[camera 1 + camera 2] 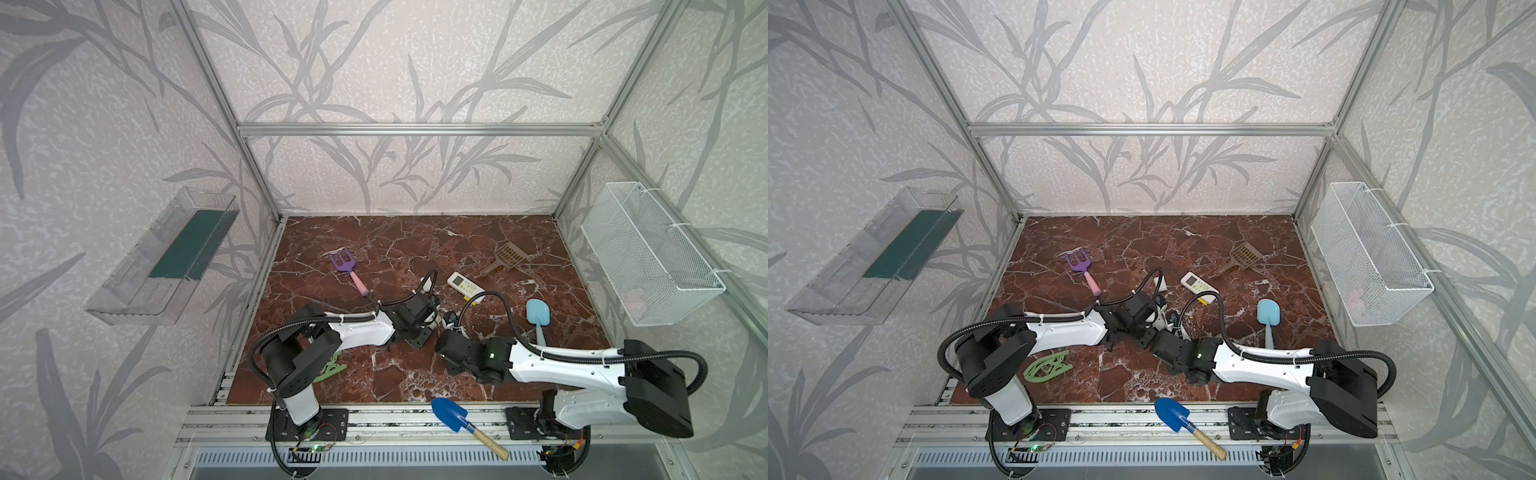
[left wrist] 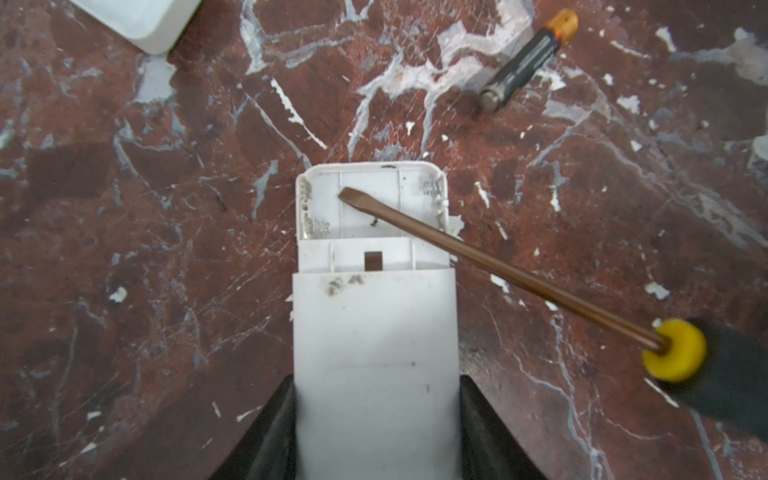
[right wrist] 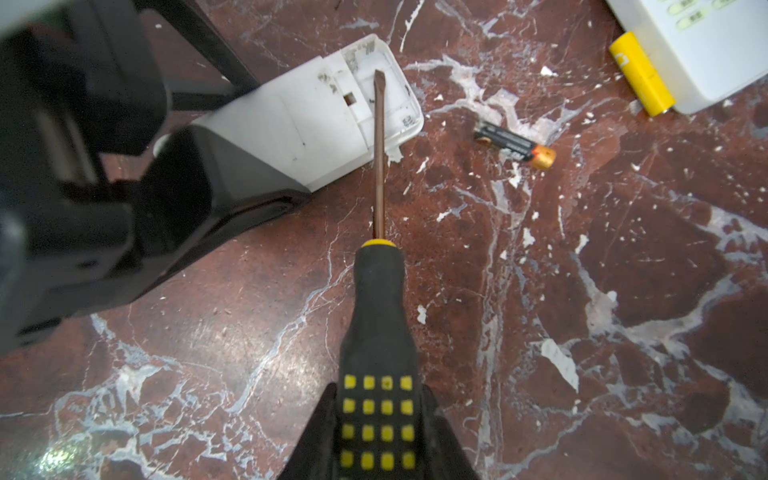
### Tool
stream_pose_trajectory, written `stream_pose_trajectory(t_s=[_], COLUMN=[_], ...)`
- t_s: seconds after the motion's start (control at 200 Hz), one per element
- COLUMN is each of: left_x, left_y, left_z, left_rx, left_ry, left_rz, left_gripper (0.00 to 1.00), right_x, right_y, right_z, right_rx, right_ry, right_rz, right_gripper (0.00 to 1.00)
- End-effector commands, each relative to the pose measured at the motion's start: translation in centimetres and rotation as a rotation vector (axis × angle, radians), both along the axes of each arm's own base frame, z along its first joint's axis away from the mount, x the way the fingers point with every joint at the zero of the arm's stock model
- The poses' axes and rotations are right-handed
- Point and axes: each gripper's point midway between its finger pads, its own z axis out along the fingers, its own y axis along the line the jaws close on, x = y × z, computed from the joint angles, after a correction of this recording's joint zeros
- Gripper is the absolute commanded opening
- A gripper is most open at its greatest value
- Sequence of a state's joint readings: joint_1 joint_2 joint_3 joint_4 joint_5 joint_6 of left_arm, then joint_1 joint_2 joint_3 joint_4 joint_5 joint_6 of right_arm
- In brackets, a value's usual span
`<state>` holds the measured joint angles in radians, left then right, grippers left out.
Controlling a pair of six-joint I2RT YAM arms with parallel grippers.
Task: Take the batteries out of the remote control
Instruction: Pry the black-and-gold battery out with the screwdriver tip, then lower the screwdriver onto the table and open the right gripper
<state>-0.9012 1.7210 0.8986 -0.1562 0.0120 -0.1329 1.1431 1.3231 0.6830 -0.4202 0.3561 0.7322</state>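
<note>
One screwdriver (image 2: pixel 498 270) has its tip inside the remote's (image 2: pixel 374 332) open battery compartment (image 2: pixel 411 199).

Your left end effector (image 2: pixel 376 415) holds the remote (image 2: pixel 374 324); the screwdriver (image 3: pixel 380 291) in your right end effector (image 3: pixel 376 411) reaches into its open compartment. One battery (image 3: pixel 515 145) lies on the bench (image 1: pixel 415 249) between it and the second remote (image 3: pixel 706 54) behind, another battery (image 3: pixel 642 75) just beside that.

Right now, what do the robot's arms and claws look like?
The left arm and right arm share white shells, black joints and a black ribbed hose along each. The left claw and right claw have plain black tapered fingers. A green light glows near the right wrist.
</note>
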Motion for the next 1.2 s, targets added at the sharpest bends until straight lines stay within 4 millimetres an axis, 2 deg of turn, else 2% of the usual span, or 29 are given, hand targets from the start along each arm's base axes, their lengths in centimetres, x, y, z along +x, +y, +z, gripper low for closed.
stream_pose_trajectory(t_s=[0.0, 0.165, 0.22, 0.25, 0.39, 0.59, 0.745, 0.865, 1.065, 1.195], left_x=[-0.5, -0.2, 0.1, 0.2, 0.4, 0.7, 1.4, 2.0, 2.5, 3.0], left_y=[-0.6, -0.2, 0.0, -0.1, -0.1, -0.3, 0.2, 0.6, -0.9, -1.6], left_z=[0.4, 0.1, 0.1, 0.1, 0.2, 0.4, 0.5, 0.4, 0.7, 0.7], left_rx=[-0.022, 0.006, 0.012, 0.011, 0.013, 0.004, 0.03, 0.05, 0.048, 0.065], left_ry=[-0.002, -0.017, -0.026, -0.03, -0.038, -0.054, -0.088, -0.107, -0.105, -0.109], left_rz=[-0.014, -0.01, 0.008, 0.01, 0.003, 0.006, 0.033, 0.041, -0.018, -0.058], left_gripper=[0.26, 0.39, 0.39, 0.39, 0.4, 0.43, 0.44, 0.44, 0.45, 0.45], right_x=[-0.1, 2.2, 2.6, 3.4, 4.2, 4.7, 3.8, 3.1, 3.8, 4.2], right_y=[-1.2, -3.9, -4.7, -5.8, -7.3, -8.3, -9.0, -10.7, -13.6, -14.6], right_z=[0.3, 4.2, 4.8, 5.0, 5.7, 4.5, 2.6, 1.3, 1.0, 1.3], right_rx=[-0.038, -0.01, 0.019, 0.011, 0.014, 0.072, 0.081, 0.079, 0.103, 0.1], right_ry=[-0.007, -0.14, -0.147, -0.156, -0.164, -0.126, -0.074, -0.076, -0.098, -0.122], right_rz=[-0.008, -0.062, -0.084, -0.104, -0.13, -0.17, -0.201, -0.256, -0.398, -0.433], right_gripper=[0.0, 0.0, 0.0, 0.0, 0.0, 0.0, 0.0, 0.0, 0.0, 0.0])
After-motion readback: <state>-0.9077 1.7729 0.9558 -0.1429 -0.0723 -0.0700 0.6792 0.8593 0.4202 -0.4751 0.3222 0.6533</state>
